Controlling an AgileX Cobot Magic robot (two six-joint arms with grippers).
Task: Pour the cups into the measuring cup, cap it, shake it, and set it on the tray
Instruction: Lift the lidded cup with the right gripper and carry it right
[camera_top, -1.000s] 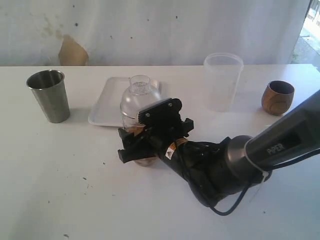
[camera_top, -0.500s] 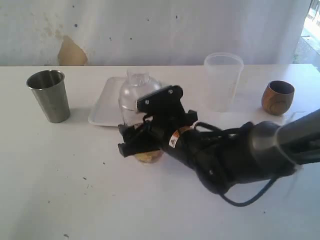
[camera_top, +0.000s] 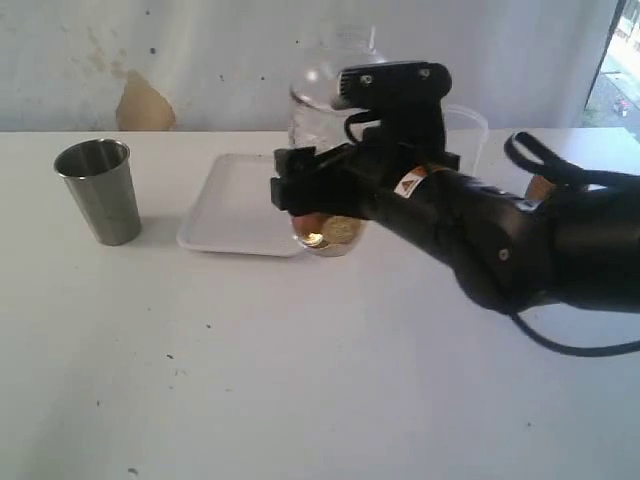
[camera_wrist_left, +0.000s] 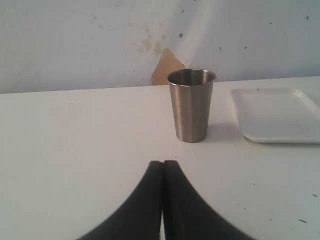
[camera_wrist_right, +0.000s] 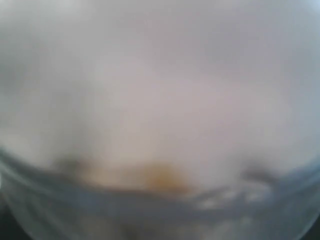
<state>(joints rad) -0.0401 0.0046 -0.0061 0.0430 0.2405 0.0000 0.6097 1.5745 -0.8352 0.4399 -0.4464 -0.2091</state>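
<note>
Measuring cup (camera_top: 322, 105), lid (camera_top: 345, 50) on and some brownish stuff in the bottom, sits upright in the right gripper (camera_top: 318, 195), which is clamped around its lower half, right at the tray's (camera_top: 235, 215) near right corner. Steel cup (camera_top: 100, 190) stands well to the left on the bench (camera_top: 250, 380). Left gripper (camera_wrist_left: 163, 170) is closed on nothing.

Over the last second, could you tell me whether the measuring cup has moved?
Yes. The measuring cup has moved up and right, from the tray's front edge toward its right edge.
</note>
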